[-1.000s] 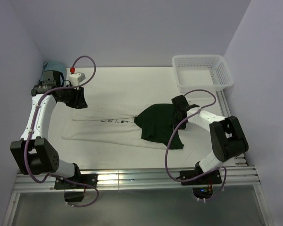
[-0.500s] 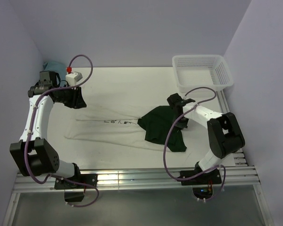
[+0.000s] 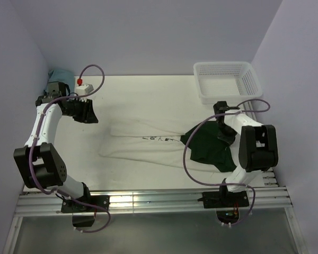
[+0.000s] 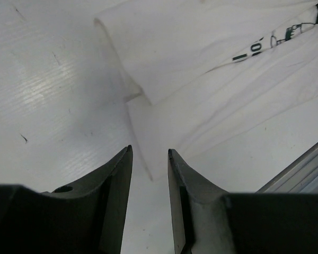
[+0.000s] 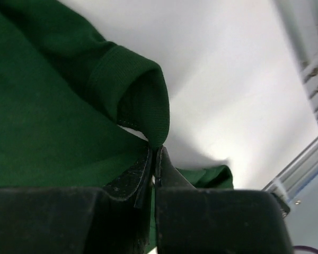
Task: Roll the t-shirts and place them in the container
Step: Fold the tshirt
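White table [image 3: 148, 95] under lilac walls [image 3: 148, 32] carries the t-shirt [image 3: 148, 151], laid as a long narrow strip with the cream body to the left and the green sleeves [image 3: 204, 151] bunched at the right. My right gripper [image 5: 155, 153] is pinched tight on a ribbed green cuff [image 5: 132, 79], presumably to draw that end straight for rolling. My left gripper [image 4: 150, 151] hangs half open, holding nothing, near the cream end without touching it, placed, I judge, to take that end.

White table [image 3: 148, 95]
A t-shirt [image 3: 143, 151] is spread near the front; a basket [image 3: 222, 98] and teal cloth [image 3: 61, 75] are set at the back corners.
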Tool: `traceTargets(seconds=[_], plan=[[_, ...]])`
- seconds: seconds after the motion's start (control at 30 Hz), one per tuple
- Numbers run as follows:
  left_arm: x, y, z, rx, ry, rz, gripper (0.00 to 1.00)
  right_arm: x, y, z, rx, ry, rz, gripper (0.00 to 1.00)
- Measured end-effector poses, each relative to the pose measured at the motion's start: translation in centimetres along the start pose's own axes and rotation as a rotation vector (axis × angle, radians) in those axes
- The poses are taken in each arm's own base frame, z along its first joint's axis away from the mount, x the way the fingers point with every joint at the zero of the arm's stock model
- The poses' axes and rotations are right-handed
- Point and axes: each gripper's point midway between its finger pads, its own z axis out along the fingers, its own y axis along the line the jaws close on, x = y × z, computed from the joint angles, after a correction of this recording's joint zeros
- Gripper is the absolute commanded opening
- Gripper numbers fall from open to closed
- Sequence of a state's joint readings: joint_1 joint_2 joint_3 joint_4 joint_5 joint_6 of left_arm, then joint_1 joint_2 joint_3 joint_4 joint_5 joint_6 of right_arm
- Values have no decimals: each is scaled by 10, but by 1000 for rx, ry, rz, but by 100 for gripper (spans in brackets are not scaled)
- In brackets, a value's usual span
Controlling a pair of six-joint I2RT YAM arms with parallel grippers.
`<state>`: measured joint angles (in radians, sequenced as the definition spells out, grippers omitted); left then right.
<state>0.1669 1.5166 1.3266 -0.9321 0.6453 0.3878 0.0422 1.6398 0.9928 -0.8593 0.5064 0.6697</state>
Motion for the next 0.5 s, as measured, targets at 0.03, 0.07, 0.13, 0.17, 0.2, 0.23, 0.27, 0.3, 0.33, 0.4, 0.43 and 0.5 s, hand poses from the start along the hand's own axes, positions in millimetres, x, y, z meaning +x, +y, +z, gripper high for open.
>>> traceTargets(seconds=[0.03,0.07,0.13,0.17,0.2,0.23,0.27,0.3,0.33,0.4,0.43,0.5], plan=[[1,3,2,-1,5,-6,39,-2,-5,4,16,9,7,0],[3,5,5,-1,12,-12,39,-4,-11,9,32,21,21,2],[7,9,9,-1,25,-25,40,-8,-19,17,53,45,43,19],[9,12,12,-1,35,-33,40,-10,-23,21,61,54,56,40],[11,14,15,2,44,-40,41,-12,-26,23,64,57,70,48],[13,16,19,9,54,-49,41,-13,-28,24,66,59,68,60],[15,17,22,17,64,-56,42,-14,-29,23,60,57,70,67],[17,18,25,26,74,-63,42,-15,-28,22,53,53,74,69],[18,20,29,39,84,-70,42,-17,-27,20,39,46,78,70],[17,21,35,72,99,-79,42,-21,-26,11,-4,20,102,73],[15,23,38,87,102,-77,42,-23,-26,5,-26,1,116,74],[11,24,43,121,105,-73,42,-28,-28,-9,-79,-41,152,74]])
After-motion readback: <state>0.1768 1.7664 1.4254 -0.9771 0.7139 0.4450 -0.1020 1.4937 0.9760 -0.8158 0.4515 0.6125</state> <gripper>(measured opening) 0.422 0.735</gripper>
